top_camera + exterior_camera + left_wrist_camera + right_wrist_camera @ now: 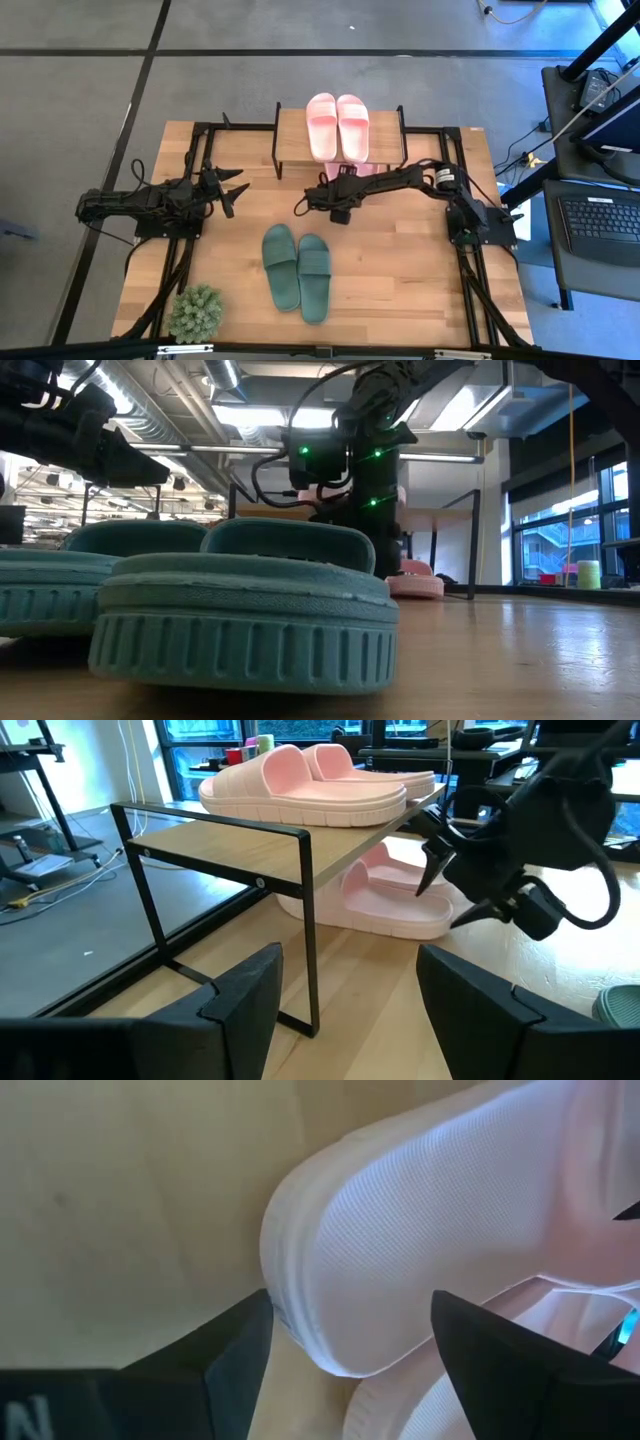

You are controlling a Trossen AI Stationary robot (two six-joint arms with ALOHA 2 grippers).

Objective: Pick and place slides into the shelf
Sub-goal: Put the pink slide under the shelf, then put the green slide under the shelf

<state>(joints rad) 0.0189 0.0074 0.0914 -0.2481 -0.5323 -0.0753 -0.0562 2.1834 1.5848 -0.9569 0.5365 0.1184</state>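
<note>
High view: wooden table [400, 280] on grey floor [80, 90], both pincers spread

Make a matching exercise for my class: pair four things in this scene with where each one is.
Things:
1. green slides
2. pink slides
3. plant
4. right gripper

Places:
A. on the shelf top board
B. table corner beside the left arm's base
C. in front of the shelf
D. middle of the table

Pairs: 1-D, 2-A, 3-B, 4-C
</note>
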